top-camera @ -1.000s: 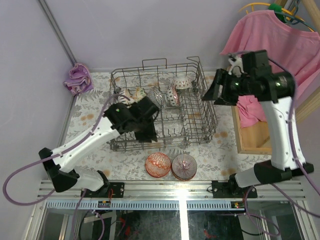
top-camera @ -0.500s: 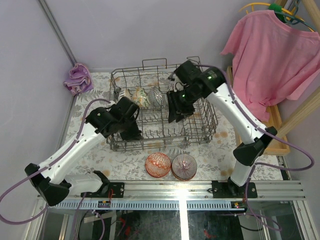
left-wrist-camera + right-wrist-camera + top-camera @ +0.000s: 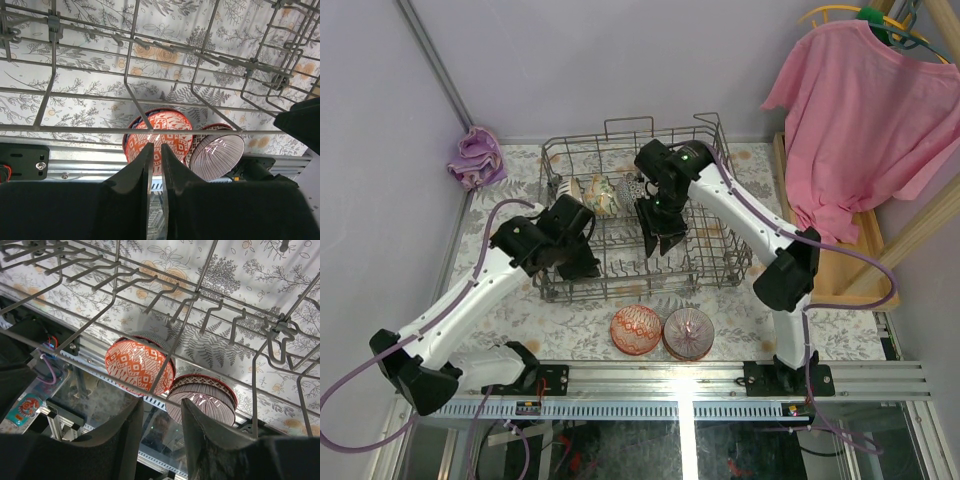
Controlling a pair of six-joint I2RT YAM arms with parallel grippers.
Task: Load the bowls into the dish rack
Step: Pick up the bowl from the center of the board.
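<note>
The grey wire dish rack (image 3: 720, 255) stands mid-table. Several patterned bowls (image 3: 603, 195) stand on edge in its back row, and some are hidden behind my right arm. An orange-red patterned bowl (image 3: 637, 329) and a pink striped bowl (image 3: 689, 332) sit on the table in front of the rack. My left gripper (image 3: 588, 268) is shut and empty over the rack's front left. My right gripper (image 3: 663, 243) is open and empty above the rack's middle. Through the rack wires both wrist views show the orange bowl (image 3: 160, 131) (image 3: 137, 365) and the striped bowl (image 3: 216, 155) (image 3: 202, 401).
A purple cloth (image 3: 476, 157) lies at the back left corner. A pink shirt (image 3: 865, 110) hangs at the right above a wooden box (image 3: 830, 285). A metal rail (image 3: 670, 375) runs along the near edge. The tablecloth is floral.
My right arm swung from high at the right, near the shirt, leftward and down over the rack's middle. My left gripper shifted a little to the left along the rack's front.
</note>
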